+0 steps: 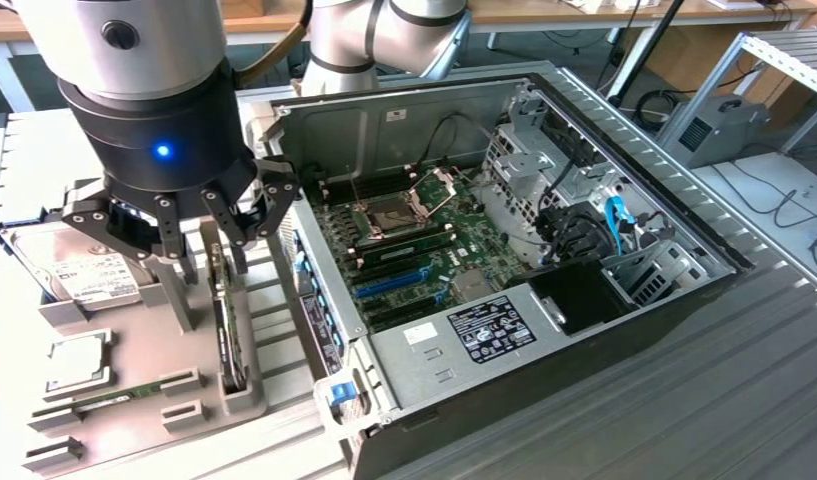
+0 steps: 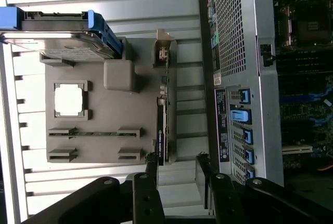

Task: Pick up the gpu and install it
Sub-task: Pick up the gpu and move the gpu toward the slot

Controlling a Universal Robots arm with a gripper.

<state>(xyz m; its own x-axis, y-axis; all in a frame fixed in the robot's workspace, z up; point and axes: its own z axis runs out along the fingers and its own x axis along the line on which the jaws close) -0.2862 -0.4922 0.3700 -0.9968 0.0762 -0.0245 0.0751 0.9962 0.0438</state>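
The gpu is a thin black card standing on edge in a slot of the grey holder tray, beside the open computer case. In the wrist view the gpu runs away from me, its silver bracket at the far end. My gripper hangs just above the card, open and holding nothing. Through the wrist camera the gripper straddles the card's near end, which lies close to one finger and apart from the other.
On the tray lie a silver hard drive with blue rails, a square processor and a green memory stick. The case's motherboard has blue expansion slots. The case wall stands close beside the gpu.
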